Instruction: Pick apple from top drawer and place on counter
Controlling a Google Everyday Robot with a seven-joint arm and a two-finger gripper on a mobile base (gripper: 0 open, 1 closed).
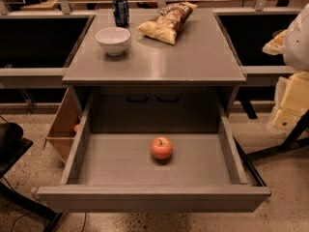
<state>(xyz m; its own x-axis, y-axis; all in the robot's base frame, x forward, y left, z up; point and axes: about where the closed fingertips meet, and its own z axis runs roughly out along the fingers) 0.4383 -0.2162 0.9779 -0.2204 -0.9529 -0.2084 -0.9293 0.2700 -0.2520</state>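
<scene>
Apple (161,148) in top drawer (116,161), well apart from hand (289,103), apparently far right.

- Apple (161,148): 1, red-orange, on the floor of the drawer.
- Top drawer (154,198): 1, pulled open.
- Worktop (193,57): 1, grey metal.
- White bowl (113,39): 1, on the worktop.
- Drink can (120,10): 1, blue, upright on the worktop.
- Crisp bag (166,23): 1, lying on the worktop.
- Dark handles (137,99): 2, on the panel under the worktop.
- Cardboard box (63,127): 1, left of the drawer.
- Pincer (291,103): 1, at the right edge of view, beside the worktop.
</scene>
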